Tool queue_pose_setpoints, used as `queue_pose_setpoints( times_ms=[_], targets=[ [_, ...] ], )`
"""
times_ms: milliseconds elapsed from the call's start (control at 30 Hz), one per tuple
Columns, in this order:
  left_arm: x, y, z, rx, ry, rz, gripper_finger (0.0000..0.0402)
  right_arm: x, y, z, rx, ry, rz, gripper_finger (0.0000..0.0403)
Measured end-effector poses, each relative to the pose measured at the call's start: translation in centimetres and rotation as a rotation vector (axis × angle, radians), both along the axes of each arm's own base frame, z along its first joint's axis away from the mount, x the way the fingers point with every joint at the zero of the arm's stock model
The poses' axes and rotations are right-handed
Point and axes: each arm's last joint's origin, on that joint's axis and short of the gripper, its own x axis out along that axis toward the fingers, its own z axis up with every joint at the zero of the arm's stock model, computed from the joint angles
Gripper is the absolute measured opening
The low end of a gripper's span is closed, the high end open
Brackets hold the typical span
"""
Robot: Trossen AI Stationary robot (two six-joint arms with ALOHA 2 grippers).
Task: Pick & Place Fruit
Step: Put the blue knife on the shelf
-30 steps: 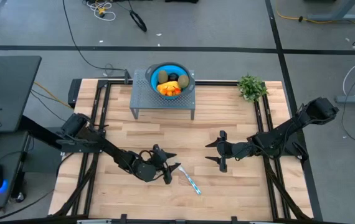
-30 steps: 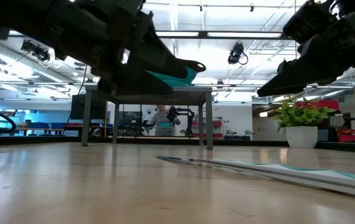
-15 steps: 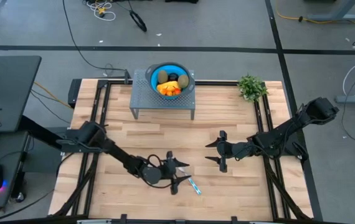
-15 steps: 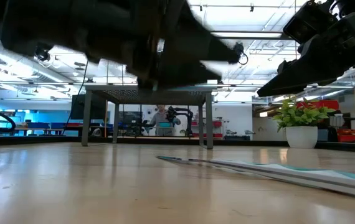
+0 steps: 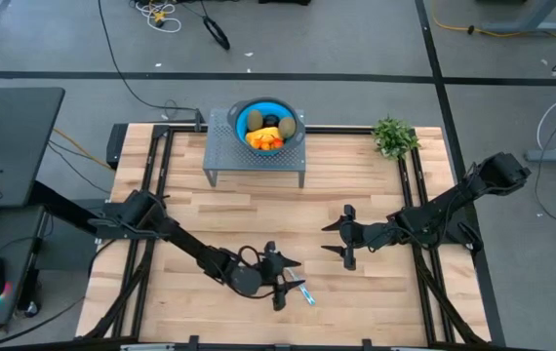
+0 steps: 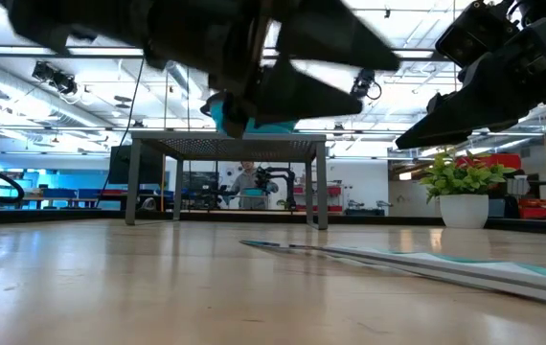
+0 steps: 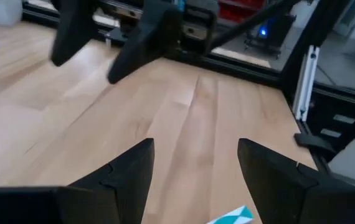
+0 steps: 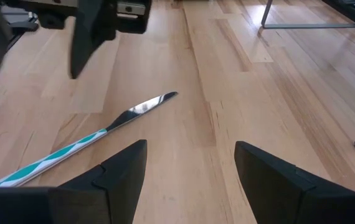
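Wooden desk (image 5: 258,210): bears a grey perforated stand (image 5: 221,156), a green plant (image 5: 393,136), and a teal-handled knife (image 8: 90,140) lying flat.

Illumination is bright and even, supplied by ceiling strip lights (image 6: 283,53). Shadows on the wooden surface (image 5: 258,219) are soft. The left arm (image 6: 206,48) is motion-blurred in the low view. The knife (image 8: 90,140) blade shows glare.
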Motion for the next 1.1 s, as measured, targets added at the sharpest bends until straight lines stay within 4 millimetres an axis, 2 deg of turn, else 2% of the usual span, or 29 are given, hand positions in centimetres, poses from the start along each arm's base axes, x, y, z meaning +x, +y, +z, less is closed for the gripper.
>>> queue_pose_setpoints(
  times_ms=[133,300,567,833,1100],
  targets=[
    [0.9,-0.6,0.7,0.06,0.114,-0.022,0.024,0.0,0.0,0.0,0.0,0.0,0.0,0.0254],
    [1.2,-0.6,0.6,0.138,0.247,0.015,0.024,0.0,0.0,0.0,0.003,0.0,-0.001,0.0254],
    [1.1,-0.7,0.4,0.158,0.272,-0.005,0.024,0.0,0.0,0.0,0.002,0.0,-0.002,0.0254],
    [-0.1,0.3,-1.9,0.138,0.328,-0.009,0.024,0.0,0.0,0.0,0.002,-0.002,-0.003,0.0254],
    [-0.1,0.2,-2.0,0.189,0.299,-0.102,0.024,0.0,0.0,0.0,-0.001,-0.002,-0.001,0.0254]
  ],
)
